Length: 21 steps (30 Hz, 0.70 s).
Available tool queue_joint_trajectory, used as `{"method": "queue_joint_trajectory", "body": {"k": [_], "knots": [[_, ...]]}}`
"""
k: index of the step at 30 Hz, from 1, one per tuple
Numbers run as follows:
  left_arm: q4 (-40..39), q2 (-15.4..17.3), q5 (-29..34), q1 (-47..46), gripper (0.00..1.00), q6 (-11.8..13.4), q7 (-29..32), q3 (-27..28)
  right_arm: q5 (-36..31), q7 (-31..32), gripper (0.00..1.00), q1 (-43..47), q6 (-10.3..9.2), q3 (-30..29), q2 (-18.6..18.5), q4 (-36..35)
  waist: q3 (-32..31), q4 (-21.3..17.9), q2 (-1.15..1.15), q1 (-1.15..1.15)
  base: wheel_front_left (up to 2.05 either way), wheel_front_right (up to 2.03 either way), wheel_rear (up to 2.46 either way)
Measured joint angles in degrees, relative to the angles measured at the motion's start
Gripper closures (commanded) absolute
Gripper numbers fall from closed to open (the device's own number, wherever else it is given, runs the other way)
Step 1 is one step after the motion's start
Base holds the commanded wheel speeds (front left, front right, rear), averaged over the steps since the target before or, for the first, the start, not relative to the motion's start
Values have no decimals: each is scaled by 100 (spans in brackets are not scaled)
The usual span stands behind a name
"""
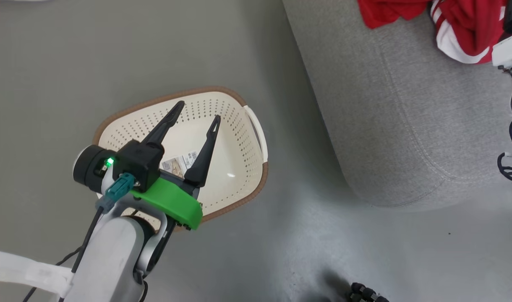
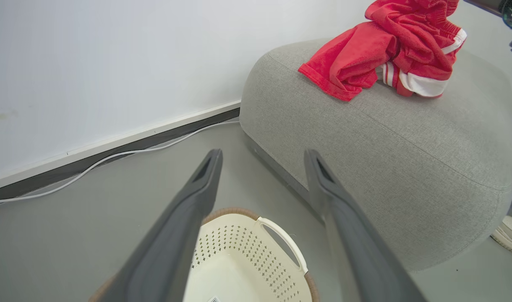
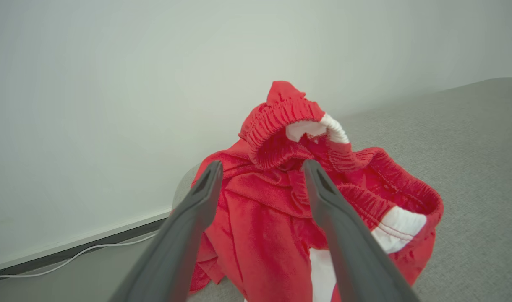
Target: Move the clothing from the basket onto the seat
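Basket (image 1: 236,126): cream plastic, oval, perforated walls, brown woven-look rim, white side handle (image 1: 256,128). Its smooth bare bottom shows a label sticker (image 1: 179,163). It sits on the grey floor (image 1: 113,50) near the seat's rounded corner, with a gap between them.

Seat (image 1: 386,126): grey woven upholstery, rounded edges, stitched seam high on the side.

Clothing (image 1: 466,25): bright red soft fabric with white stripes, bunched in a heap on top of the seat, well apart from the basket.

Left fingers (image 1: 161,130): long, dark, tapering. They are spread wide, hold nothing and hover over the basket opening (tips above the far wall in the head view).

Right fingers (image 3: 184,222): spread about as wide, nothing clamped. The red heap sits right behind and between them; can't tell whether they touch the fabric.

Per-view extras:
- The head view gives the whole basket outline plus a pale right arm segment (image 1: 508,50) beside the clothing.
- The left wrist view adds the white wall, dark baseboard, a white cable (image 2: 113,157) along the floor and a pale shoe (image 2: 510,235) at the right edge.
- The right wrist view gives the fabric detail: a gathered elastic waistband (image 3: 281,121) standing up as a peak, with white trim at the folds.
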Motion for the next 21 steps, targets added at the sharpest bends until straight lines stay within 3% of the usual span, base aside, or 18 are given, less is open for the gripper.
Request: {"method": "queue_joint_trajectory", "body": {"k": [12,21], "knots": [[328,-125,-162,260,0,59,-449,187,-328,-14,0,695,22,-108,97,-934,-670,-178,0,-1,0,0,0],[644,-224,-393,594,0,391,-870,613,-543,-14,0,1379,70,71,311,-1418,-1232,-10,0,-1,0,0,0]]}}
